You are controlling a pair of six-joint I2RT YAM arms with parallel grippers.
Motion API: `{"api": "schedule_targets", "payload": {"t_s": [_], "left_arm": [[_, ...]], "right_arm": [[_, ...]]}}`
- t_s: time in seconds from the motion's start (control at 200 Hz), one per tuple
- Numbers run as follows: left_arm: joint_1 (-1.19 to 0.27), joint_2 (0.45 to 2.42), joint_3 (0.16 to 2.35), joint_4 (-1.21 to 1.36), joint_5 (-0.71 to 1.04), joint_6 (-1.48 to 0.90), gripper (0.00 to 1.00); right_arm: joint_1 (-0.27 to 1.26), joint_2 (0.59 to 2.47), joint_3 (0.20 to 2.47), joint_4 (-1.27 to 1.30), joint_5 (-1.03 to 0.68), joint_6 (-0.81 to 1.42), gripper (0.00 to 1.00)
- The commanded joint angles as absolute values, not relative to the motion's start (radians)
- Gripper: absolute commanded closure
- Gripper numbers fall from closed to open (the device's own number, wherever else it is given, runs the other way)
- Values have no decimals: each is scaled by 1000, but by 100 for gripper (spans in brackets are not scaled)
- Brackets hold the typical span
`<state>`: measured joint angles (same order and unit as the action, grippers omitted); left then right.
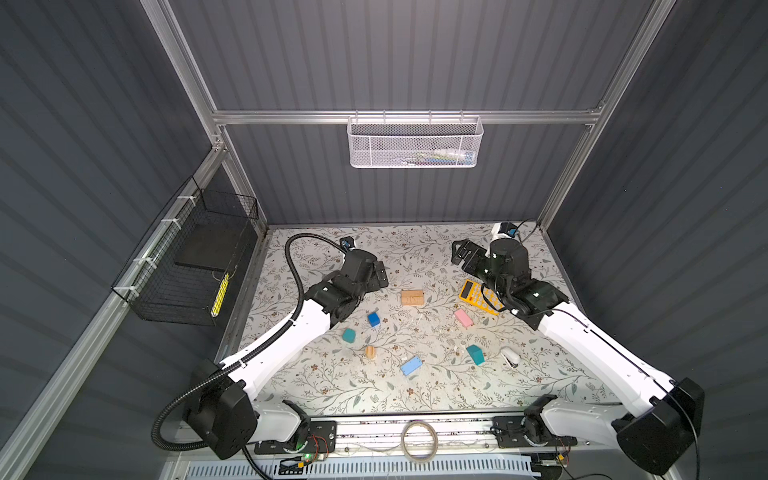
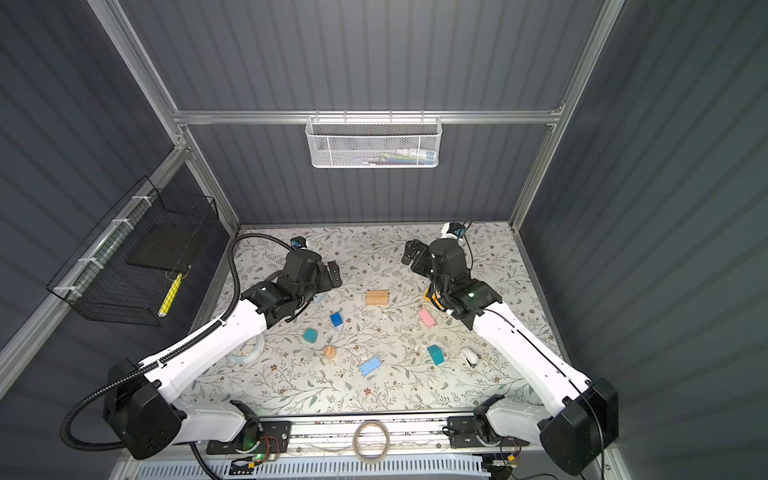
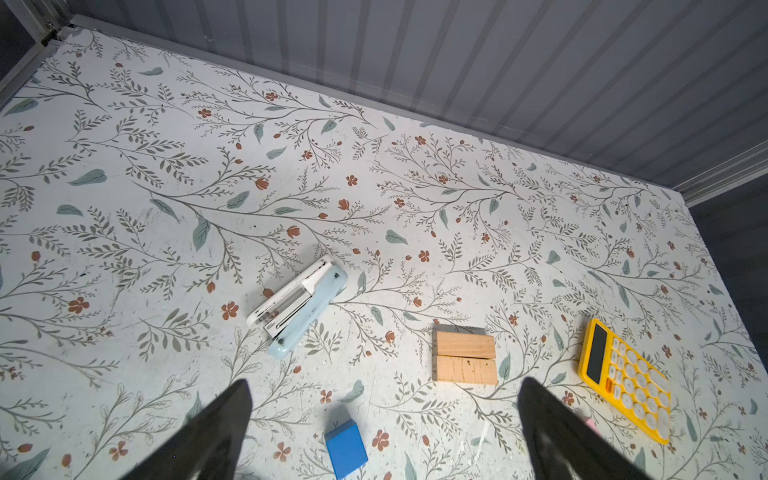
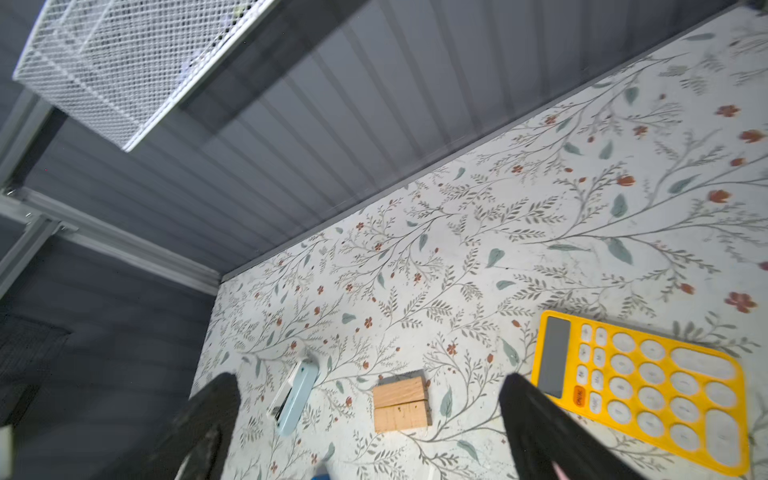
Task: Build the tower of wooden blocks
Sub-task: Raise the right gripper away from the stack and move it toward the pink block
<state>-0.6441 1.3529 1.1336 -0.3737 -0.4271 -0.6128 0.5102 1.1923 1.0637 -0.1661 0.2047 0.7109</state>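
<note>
Lying scattered over the middle of the flowered table (image 1: pixel 332 395), the blocks each rest flat on the surface. Two tan bars (image 1: pixel 412 297) touch side by side at the centre of both top views. Below and left of them sit a dark blue block (image 1: pixel 373 319), a teal block (image 1: pixel 348 335) and a small round tan piece (image 1: pixel 370 352). A light blue slab (image 1: pixel 411 366) lies lowest, with the teal roof piece (image 1: pixel 475 354) to its right and a pink block (image 1: pixel 463 318) above that. All sit well apart from the table's edges.

The left gripper (image 1: pixel 380 276) hangs upper left of the bars and the right gripper (image 1: pixel 459 253) upper right. Both have their jaws spread wide and hold nothing. Bare table runs between them up to the back wall, and another bare strip lies along the lower edge.

A yellow calculator (image 1: pixel 478 297) lies just right of the bars, partly under the right arm. The wrist views show a pale blue stapler (image 3: pixel 299 305) beside the bars on the left arm's side, where that arm covers it from above. A clear tape ring (image 2: pixel 249 353) shows under the left arm in a top view only. A small white object (image 1: pixel 510 358) sits right of the roof piece.
</note>
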Motion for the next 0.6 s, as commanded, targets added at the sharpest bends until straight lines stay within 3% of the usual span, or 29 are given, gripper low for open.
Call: {"api": "schedule_targets", "payload": {"t_s": [0.0, 0.325, 0.595], "left_arm": [[-635, 1329, 1137, -404, -464, -609, 0], [-631, 1300, 1125, -414, -511, -574, 0], [-626, 1298, 1122, -409, -491, -556, 0]], "right_arm": [[502, 1145, 1022, -144, 90, 646, 1], [500, 1234, 1156, -677, -8, 526, 1], [501, 1337, 1149, -880, -8, 485, 1]]}}
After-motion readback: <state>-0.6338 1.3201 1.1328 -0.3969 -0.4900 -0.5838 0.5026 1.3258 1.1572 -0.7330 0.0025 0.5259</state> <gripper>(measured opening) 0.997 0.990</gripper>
